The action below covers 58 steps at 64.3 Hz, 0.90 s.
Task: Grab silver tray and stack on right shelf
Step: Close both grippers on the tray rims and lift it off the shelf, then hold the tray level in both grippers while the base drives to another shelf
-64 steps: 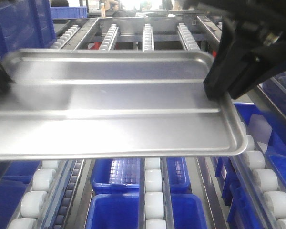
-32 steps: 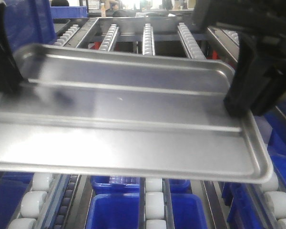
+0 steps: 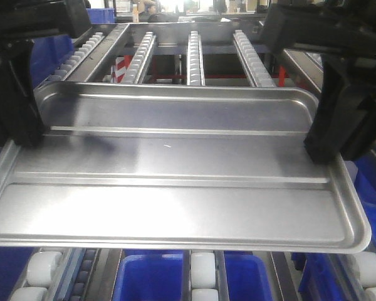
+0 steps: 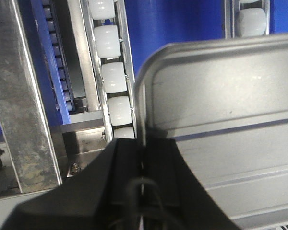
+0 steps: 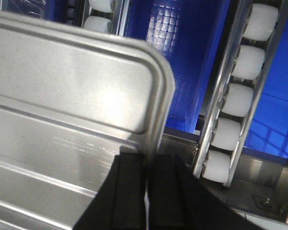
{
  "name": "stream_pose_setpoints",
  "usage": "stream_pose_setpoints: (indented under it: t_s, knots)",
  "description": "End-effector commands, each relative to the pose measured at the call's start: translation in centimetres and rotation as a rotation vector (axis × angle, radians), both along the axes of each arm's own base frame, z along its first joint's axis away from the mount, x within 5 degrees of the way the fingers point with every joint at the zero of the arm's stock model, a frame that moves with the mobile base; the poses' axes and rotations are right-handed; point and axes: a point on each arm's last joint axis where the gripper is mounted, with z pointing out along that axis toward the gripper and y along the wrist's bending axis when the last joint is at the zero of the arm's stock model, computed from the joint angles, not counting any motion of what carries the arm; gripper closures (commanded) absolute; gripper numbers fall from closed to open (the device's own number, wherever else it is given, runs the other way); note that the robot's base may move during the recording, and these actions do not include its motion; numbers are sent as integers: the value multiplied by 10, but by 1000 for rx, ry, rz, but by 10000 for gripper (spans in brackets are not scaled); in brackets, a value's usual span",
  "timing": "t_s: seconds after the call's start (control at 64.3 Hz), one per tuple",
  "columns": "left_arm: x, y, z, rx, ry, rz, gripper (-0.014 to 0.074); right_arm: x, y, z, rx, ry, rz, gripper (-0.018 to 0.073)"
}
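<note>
The fingers point(image 4: 125, 167) of the left gripper point(image 4: 143, 153) pinch the rim of the silver tray point(image 3: 175, 163) at the left of the front view; those of the right gripper point(image 5: 147, 165) pinch the rim at the right. The tray fills the middle of the frame, above the roller lanes of the right shelf point(image 3: 195, 53) and the blue bins point(image 3: 153, 279).

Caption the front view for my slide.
Left gripper and right gripper hold the silver tray by its ends above the roller shelf.
</note>
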Motion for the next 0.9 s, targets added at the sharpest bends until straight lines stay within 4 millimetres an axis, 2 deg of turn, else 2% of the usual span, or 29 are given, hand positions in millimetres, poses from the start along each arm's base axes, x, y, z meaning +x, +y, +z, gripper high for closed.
stream_pose_setpoints:
  t_s: [0.0, 0.886]
  knots:
    - [-3, -1, 15, -18, -46, -38, 689, 3, 0, 15, 26, -86, 25, 503]
    - [-4, -1, 15, -14, -43, -37, 689, 3, -1, 15, 22, -81, 25, 503]
